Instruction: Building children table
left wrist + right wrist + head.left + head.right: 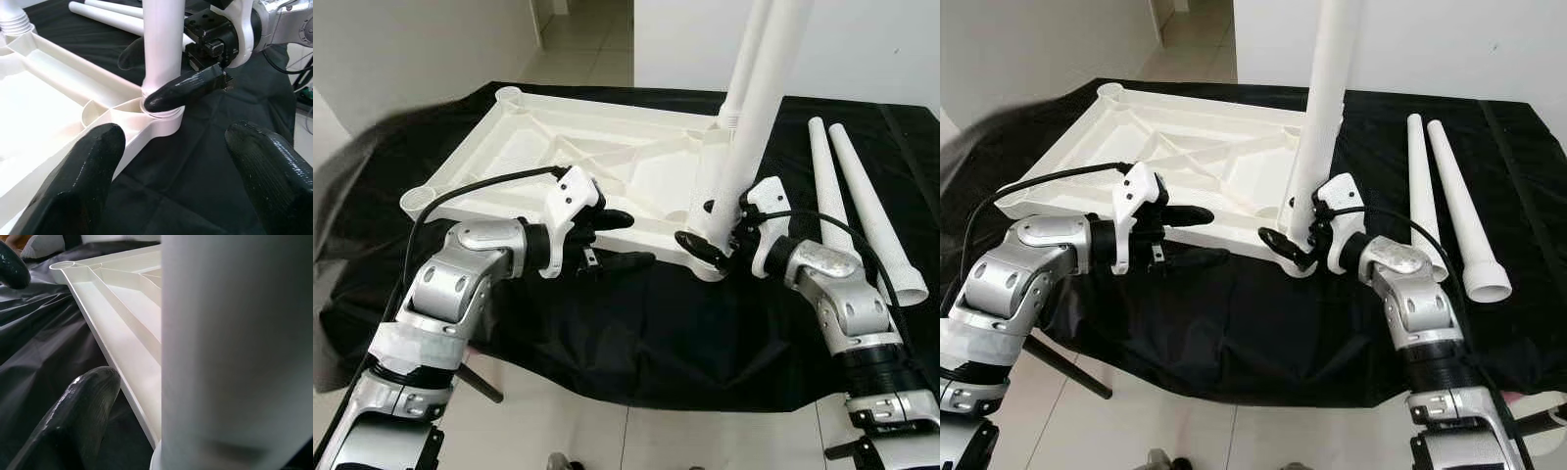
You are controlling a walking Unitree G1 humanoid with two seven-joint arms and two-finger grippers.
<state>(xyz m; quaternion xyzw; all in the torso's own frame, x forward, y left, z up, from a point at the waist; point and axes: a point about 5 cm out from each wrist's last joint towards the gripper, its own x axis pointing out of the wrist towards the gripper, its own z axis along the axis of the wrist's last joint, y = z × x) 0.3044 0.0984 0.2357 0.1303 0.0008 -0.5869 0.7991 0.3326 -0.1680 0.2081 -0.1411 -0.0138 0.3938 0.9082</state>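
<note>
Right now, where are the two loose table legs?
The two loose legs lie side by side on the black cloth, right of the upturned tabletop.

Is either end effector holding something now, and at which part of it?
The right end effector grips the upright white plastic table leg near its lower end, just above the corner socket of the white tabletop. The left end effector is open and holds nothing.
</note>
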